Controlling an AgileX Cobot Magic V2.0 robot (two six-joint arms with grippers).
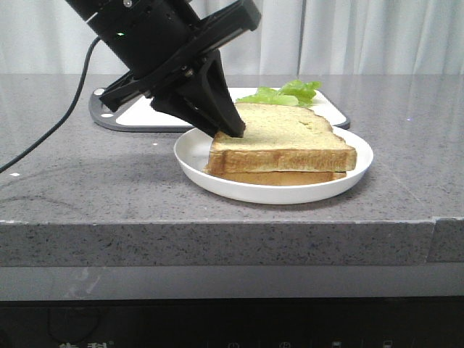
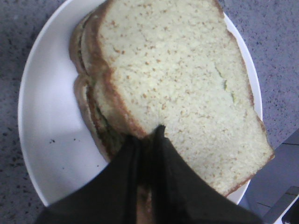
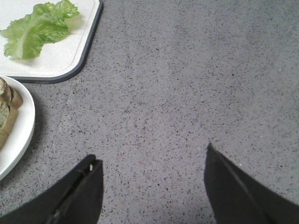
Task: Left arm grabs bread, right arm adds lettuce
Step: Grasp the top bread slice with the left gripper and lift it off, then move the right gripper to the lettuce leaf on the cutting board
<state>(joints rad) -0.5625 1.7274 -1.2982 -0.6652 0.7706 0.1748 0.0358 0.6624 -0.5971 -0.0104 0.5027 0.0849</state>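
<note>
The bread (image 1: 290,139), a thick pale slice with a golden crust, lies on top of a thinner, darker slice (image 1: 283,177) in a white plate (image 1: 194,163). My left gripper (image 1: 233,130) comes down from the upper left and is shut on the bread's rear left edge (image 2: 140,128), one finger on its top face and one under the crust. The lettuce (image 1: 284,93) lies behind the plate on a white board; the right wrist view shows the leaf (image 3: 37,27) too. My right gripper (image 3: 150,156) is open above bare counter, apart from plate and leaf, and is out of the front view.
The white cutting board (image 1: 141,114) with a dark rim sits behind the plate (image 3: 21,140). A black cable (image 1: 54,127) trails across the grey speckled counter at the left. The counter's front edge (image 1: 217,225) runs close below the plate.
</note>
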